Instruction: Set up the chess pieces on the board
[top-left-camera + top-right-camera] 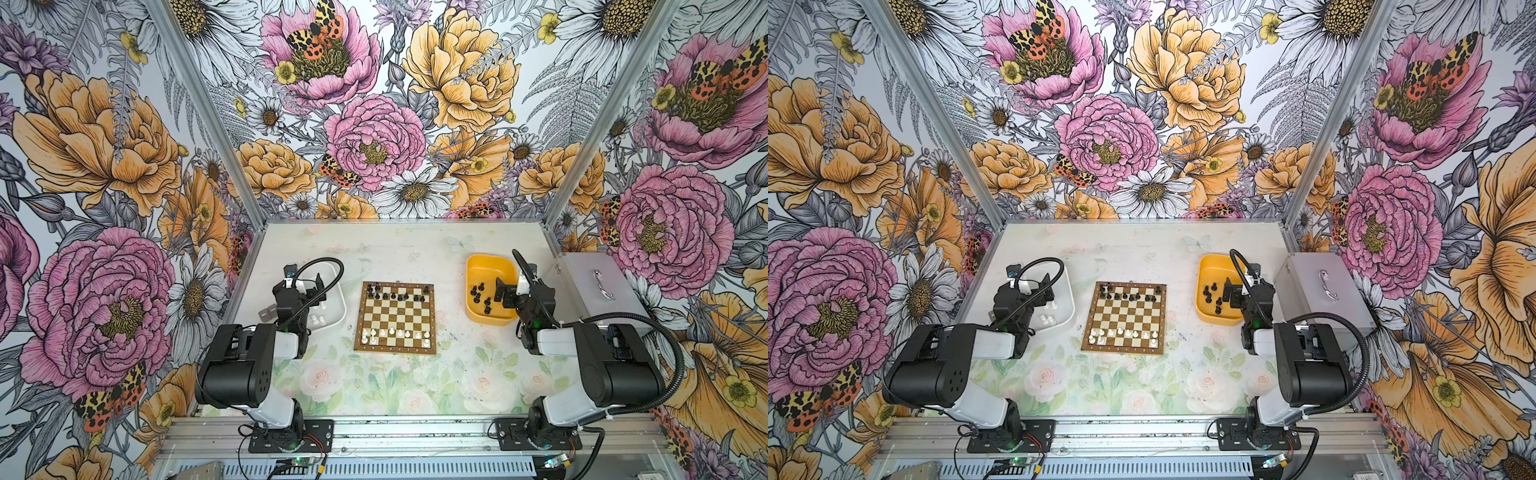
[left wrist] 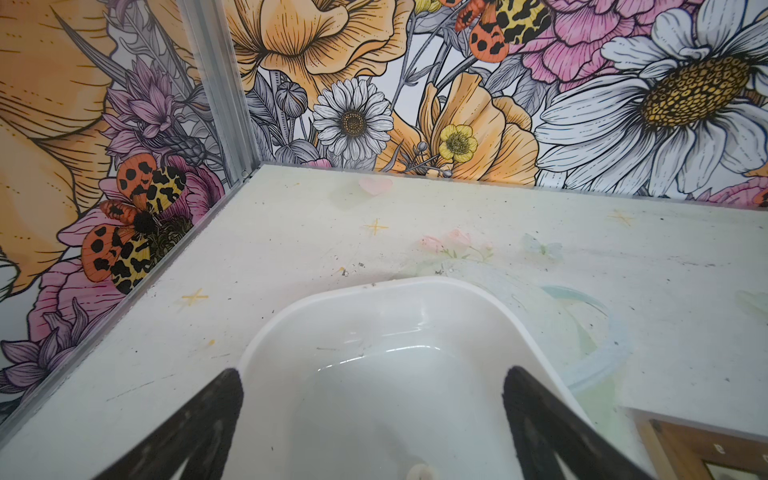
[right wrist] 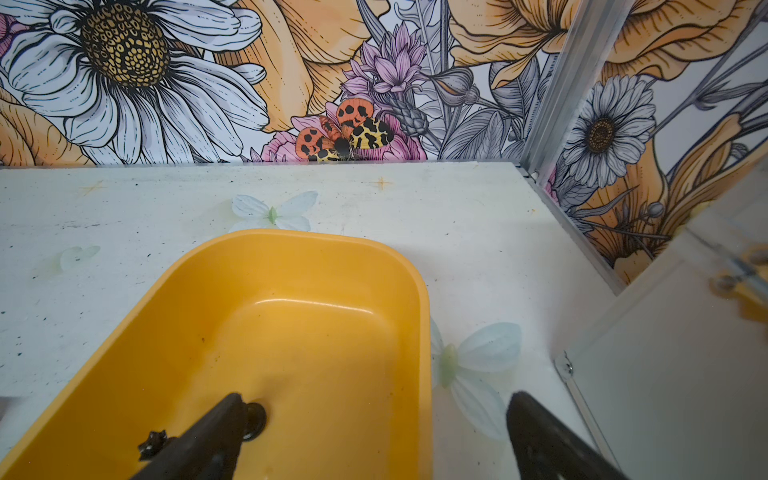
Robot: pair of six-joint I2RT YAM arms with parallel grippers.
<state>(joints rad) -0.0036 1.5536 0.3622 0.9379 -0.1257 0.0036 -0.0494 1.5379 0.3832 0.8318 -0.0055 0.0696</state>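
**A:** Where do things stand with the board?

**B:** The board [image 1: 395,318] lies flat mid-counter [image 1: 374,249]. Black chess pieces [image 1: 392,296] stand along its far edge and white ones [image 1: 390,332] along its near edge. Both sets have gaps, and the middle ranks are bare.

**A:** And the missing men?

**B:** Loose black pieces [image 1: 480,293] sit in the yellow tray [image 1: 486,270], right of the board. A few white ones [image 1: 318,319] sit in the white tray [image 1: 338,299], left of it. Both trays are apart from the board.

**A:** The arms?

**B:** The right arm [image 1: 602,357] hangs over the yellow tray, jaws spread wide and holding nothing. In its wrist view one black piece [image 3: 254,420] is just beside a finger [image 3: 216,432]. The left arm [image 1: 249,357] is over the white tray, jaws equally wide and empty.

**A:** So which step?

**B:** I'd say partway through, at the fetching stage. Next, each arm must centre its jaws over one piece and close gently, since they're tiny and crowded. Then it lifts clear of the rim and sets the piece on a free square at the matching edge without toppling neighbours.
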